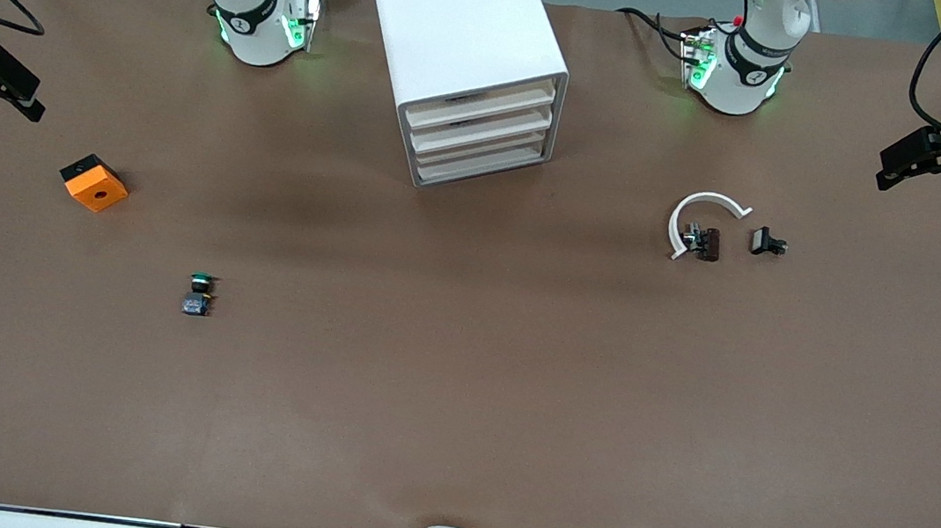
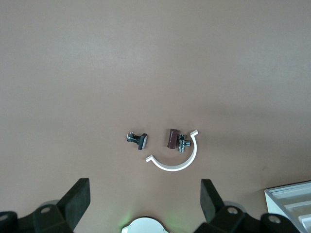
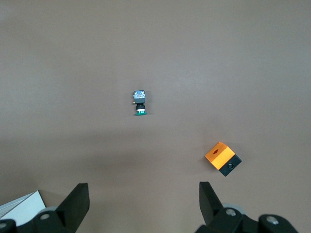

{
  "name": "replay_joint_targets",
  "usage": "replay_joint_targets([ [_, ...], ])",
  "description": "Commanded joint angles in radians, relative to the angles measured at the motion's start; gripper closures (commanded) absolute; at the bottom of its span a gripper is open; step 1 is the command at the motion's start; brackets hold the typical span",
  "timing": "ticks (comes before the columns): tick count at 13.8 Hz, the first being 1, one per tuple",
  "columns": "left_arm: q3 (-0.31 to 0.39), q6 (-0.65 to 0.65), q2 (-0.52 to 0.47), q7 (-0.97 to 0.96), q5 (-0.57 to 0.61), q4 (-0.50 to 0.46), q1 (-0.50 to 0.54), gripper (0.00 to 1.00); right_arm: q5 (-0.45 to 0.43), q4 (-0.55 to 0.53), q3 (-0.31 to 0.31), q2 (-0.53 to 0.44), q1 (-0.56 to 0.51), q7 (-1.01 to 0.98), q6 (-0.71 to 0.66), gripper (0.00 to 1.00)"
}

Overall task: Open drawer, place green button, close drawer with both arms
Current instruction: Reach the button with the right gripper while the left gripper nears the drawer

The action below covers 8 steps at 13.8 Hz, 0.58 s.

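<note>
Both arms wait, raised at the table's two ends. The left gripper (image 2: 145,204) hangs with fingers spread wide and empty over the bare table (image 1: 456,386) at its arm's end, and the right gripper (image 3: 144,204) does likewise at the other end. The cabinet (image 1: 462,24) stands between the bases, all three drawers shut, top drawer (image 1: 482,104) included. The button (image 1: 199,293) lies on its side at seven o'clock from the cabinet, with the orange cube (image 1: 93,183) at its ten o'clock. White arc (image 1: 703,217) and two clips (image 1: 767,242) lie toward the left arm's end.
</note>
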Motion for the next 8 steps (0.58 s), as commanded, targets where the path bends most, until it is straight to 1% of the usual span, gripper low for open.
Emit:
replay_joint_targets([
  [1, 0.004, -0.022, 0.009, 0.021, -0.012, 0.024, 0.003, 0.00, 0.000, 0.025, -0.001, 0.011, 0.014, 0.012, -0.013, 0.00],
  [3, 0.004, -0.022, 0.019, 0.020, -0.014, 0.026, 0.003, 0.00, 0.000, 0.025, -0.001, 0.013, 0.016, 0.012, -0.013, 0.00],
  [4, 0.003, -0.022, 0.041, 0.017, -0.012, 0.042, 0.000, 0.00, 0.000, 0.025, -0.001, 0.013, 0.016, 0.012, -0.013, 0.00],
  [7, 0.001, -0.022, 0.149, 0.012, 0.000, 0.113, -0.010, 0.00, 0.000, 0.025, -0.001, 0.017, 0.016, 0.012, -0.015, 0.00],
  [8, -0.003, -0.022, 0.179, -0.004, 0.000, 0.105, -0.011, 0.00, 0.001, 0.025, -0.001, 0.022, 0.016, 0.014, -0.018, 0.00],
])
